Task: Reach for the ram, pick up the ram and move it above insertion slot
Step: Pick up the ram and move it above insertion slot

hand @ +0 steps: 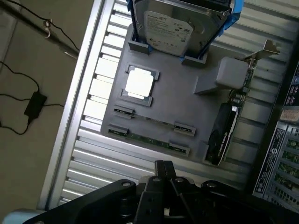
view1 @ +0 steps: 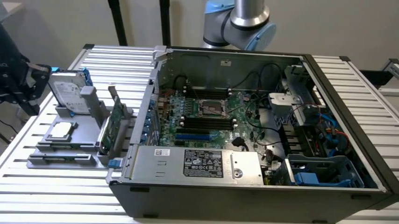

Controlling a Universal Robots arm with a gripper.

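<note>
The ram (hand: pixel 148 139) is a thin green strip lying in the grey fixture (hand: pixel 177 102) between two end clips; a second similar strip (hand: pixel 154 122) lies just beyond it. In the exterior view the ram (view1: pixel 59 160) lies at the fixture's near edge, on the exterior view's left. My gripper (hand: pixel 163 171) hovers apart from the ram, off the fixture's edge, fingers pressed together and holding nothing. From outside, the gripper (view1: pixel 28 95) is the dark shape at the far left. The black insertion slots (view1: pixel 206 122) lie on the motherboard inside the open case.
On the fixture also stand a silver hard drive in a blue frame (hand: pixel 180 23), a square processor chip (hand: pixel 139 84) and an upright expansion card (hand: pixel 224 135). The open computer case (view1: pixel 249 186) takes up most of the slatted table (view1: pixel 56 196). Cables lie on the floor (hand: pixel 28 102).
</note>
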